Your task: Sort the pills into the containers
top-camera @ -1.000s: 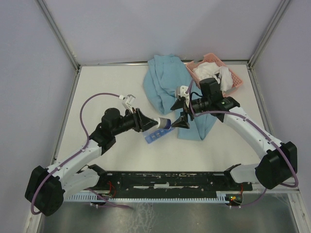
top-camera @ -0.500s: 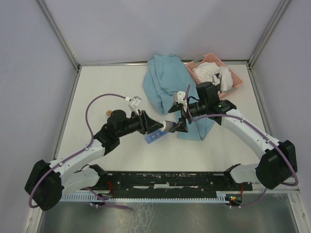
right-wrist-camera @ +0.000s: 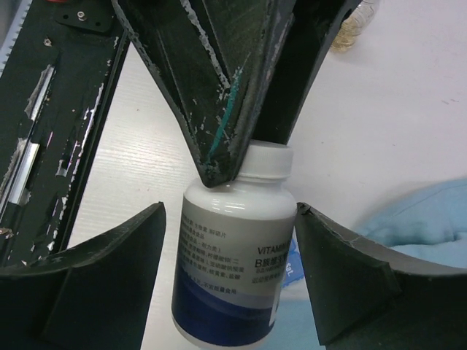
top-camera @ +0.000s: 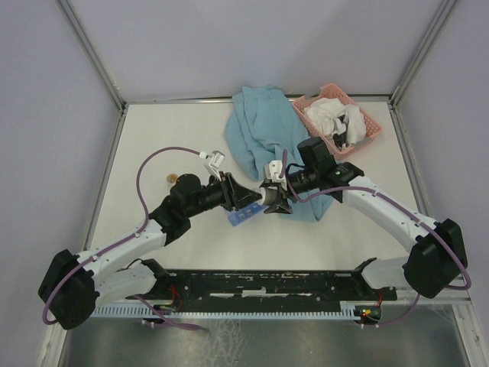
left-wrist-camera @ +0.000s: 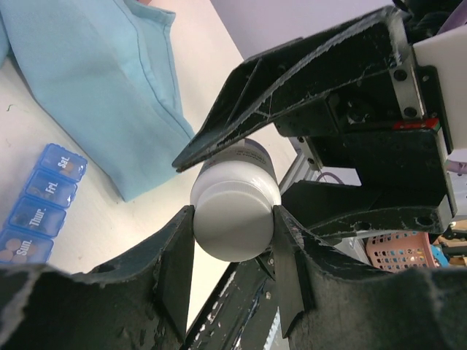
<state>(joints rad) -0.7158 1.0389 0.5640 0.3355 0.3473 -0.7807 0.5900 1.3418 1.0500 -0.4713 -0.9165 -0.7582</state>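
A white vitamin bottle with a blue band hangs level above the table between both arms. My left gripper is shut on its white cap. My right gripper is open and straddles the bottle's body; its left finger stands apart from the label and its right finger is almost touching. Below lies the containers strip, blue, lids marked with days. Tan pills show through the Sun lid. From above, the bottle sits between the left gripper and the right gripper, over the strip.
A light blue cloth lies behind the grippers and reaches under the right arm. A pink mesh basket with white rags stands at the back right. A small amber jar sits left of the left arm.
The left gripper has carried the bottle a little to the right. The right gripper has moved left, and its fingers now flank the bottle's body.
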